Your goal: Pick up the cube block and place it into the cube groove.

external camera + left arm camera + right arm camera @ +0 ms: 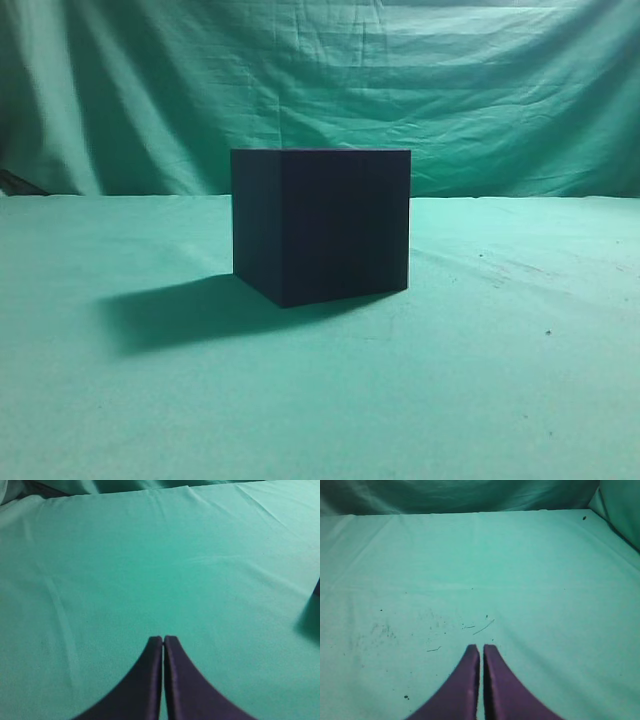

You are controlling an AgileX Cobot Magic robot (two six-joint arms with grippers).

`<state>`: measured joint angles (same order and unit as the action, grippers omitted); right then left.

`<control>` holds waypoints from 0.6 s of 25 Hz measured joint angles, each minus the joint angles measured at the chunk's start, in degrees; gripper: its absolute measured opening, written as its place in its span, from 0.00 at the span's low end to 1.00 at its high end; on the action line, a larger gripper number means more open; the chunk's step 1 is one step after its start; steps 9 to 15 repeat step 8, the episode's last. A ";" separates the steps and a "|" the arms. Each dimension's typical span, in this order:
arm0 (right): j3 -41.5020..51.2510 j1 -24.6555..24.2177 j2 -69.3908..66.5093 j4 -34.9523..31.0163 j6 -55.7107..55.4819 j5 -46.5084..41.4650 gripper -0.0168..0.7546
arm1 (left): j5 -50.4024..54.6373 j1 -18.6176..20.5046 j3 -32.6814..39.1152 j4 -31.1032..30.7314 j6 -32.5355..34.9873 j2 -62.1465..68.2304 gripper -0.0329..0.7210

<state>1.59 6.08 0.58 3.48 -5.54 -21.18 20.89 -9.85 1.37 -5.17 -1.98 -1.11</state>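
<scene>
Large dark navy-black cube-shaped box with plain matte sides [320, 225] standing upright at the middle of the green cloth-covered surface [520, 380], one vertical corner edge turned toward the exterior camera, two side faces showing, top opening hidden at this height. Broad shadow thrown to the left across the cloth. Wrinkled green cloth backdrop [480, 90] hanging behind. Small dark navy-purple cube block nowhere to be made out in any view; position cannot be told. Neither arm visible in the exterior view. In the left wrist view, left claw [163, 639] hovering over bare cloth, its two dark curved fingers pressed tip to tip with only a hairline slit between, nothing held; a sliver of something dark at the right edge, too little to identify. In the right wrist view, right claw [481, 648] likewise closed with fingertips nearly meeting, nothing gripped, poised over cloth scattered with small dark specks and thin thread-like bits [484, 626] just ahead of the tips.
</scene>
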 joint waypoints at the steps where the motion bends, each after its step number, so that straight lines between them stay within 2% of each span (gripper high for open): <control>1: 0.00 0.00 0.00 0.00 0.00 -0.12 0.02 | 0.00 0.00 0.00 0.00 0.00 0.00 0.04; 15: 0.00 0.00 0.00 0.00 0.00 -0.22 0.02 | 0.00 0.00 0.00 0.00 0.00 0.00 0.04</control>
